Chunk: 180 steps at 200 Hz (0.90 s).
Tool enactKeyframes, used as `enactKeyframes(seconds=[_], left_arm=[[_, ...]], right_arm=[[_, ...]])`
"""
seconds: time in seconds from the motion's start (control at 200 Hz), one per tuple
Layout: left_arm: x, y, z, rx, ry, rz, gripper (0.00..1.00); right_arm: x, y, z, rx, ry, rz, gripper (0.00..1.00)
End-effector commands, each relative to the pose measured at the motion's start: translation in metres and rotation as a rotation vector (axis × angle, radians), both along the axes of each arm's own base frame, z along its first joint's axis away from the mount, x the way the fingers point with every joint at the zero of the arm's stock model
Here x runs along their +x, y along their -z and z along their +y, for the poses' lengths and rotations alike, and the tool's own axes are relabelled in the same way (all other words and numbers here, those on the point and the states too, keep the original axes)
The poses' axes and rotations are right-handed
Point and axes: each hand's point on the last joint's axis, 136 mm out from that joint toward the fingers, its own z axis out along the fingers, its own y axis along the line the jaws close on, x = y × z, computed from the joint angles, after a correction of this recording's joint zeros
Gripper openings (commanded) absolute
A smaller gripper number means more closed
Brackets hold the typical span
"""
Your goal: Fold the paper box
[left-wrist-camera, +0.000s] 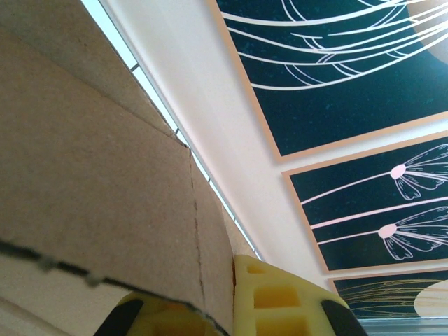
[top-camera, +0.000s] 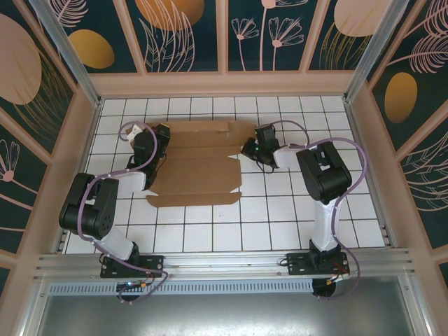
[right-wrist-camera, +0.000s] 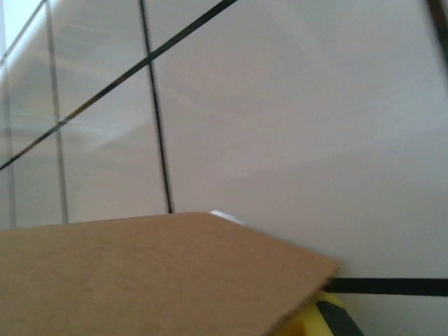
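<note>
The paper box (top-camera: 199, 164) is a flat brown die-cut cardboard sheet with flaps, lying on the white tiled table. My left gripper (top-camera: 159, 143) is at its left edge. In the left wrist view the cardboard (left-wrist-camera: 84, 175) runs between the yellow fingers (left-wrist-camera: 280, 301), which are shut on it, and the sheet's edge is lifted towards the camera. My right gripper (top-camera: 250, 148) is at the sheet's right edge. There a cardboard flap (right-wrist-camera: 140, 280) covers the jaws, one yellow finger (right-wrist-camera: 318, 318) pokes out beneath it, and the jaws are shut behind the flap.
The tiled table (top-camera: 210, 231) is ringed by pale walls with dark floral panels: back (top-camera: 224, 84), left (top-camera: 70, 154) and right (top-camera: 371, 154). A metal rail (top-camera: 224, 260) with both arm bases runs along the near edge. Bare tiles lie in front of the sheet.
</note>
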Motion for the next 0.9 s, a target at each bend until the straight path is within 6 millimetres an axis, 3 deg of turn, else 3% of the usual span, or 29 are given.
enactKeyframes(seconds=[0.0, 0.295, 0.445, 0.741, 0.896], left_arm=[[-0.008, 0.042, -0.002, 0.030, 0.020, 0.135, 0.00], [-0.009, 0.044, -0.001, 0.024, 0.012, 0.144, 0.00], [-0.010, 0.044, 0.000, 0.021, 0.010, 0.145, 0.00], [-0.010, 0.046, 0.000, 0.022, 0.009, 0.151, 0.00], [-0.010, 0.046, 0.000, 0.023, 0.007, 0.152, 0.00]], right_arm=[[-0.007, -0.003, 0.024, 0.138, -0.052, 0.017, 0.00], [-0.014, -0.031, 0.043, 0.316, -0.107, -0.027, 0.00], [-0.017, -0.035, 0.051, 0.359, -0.134, -0.032, 0.09], [-0.024, -0.024, 0.068, 0.410, -0.191, 0.006, 0.29], [-0.027, -0.005, 0.068, 0.368, -0.194, 0.056, 0.30]])
